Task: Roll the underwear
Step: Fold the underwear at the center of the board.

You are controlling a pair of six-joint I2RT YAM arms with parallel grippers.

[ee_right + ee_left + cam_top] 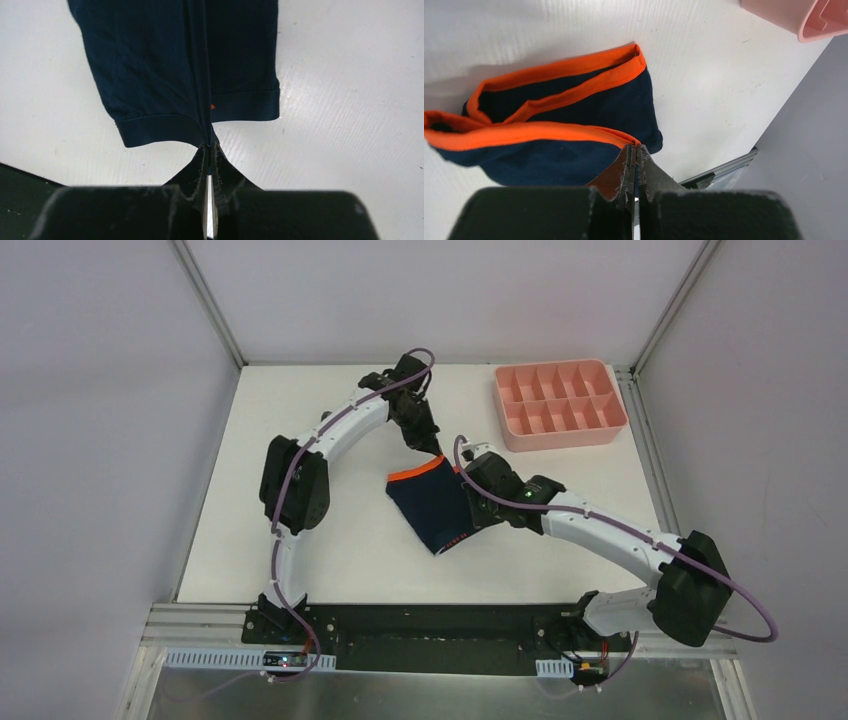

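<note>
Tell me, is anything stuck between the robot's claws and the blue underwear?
No, nothing visible is in the way. The left gripper is shut on the underwear at its orange waistband, and the right gripper is shut on its dark hem. The pink tray sits apart, at the far right.

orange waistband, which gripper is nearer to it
Left. The left gripper is shut on the waistband of the underwear itself. The right gripper pinches the navy cloth between the leg hems, off the orange band.
</note>
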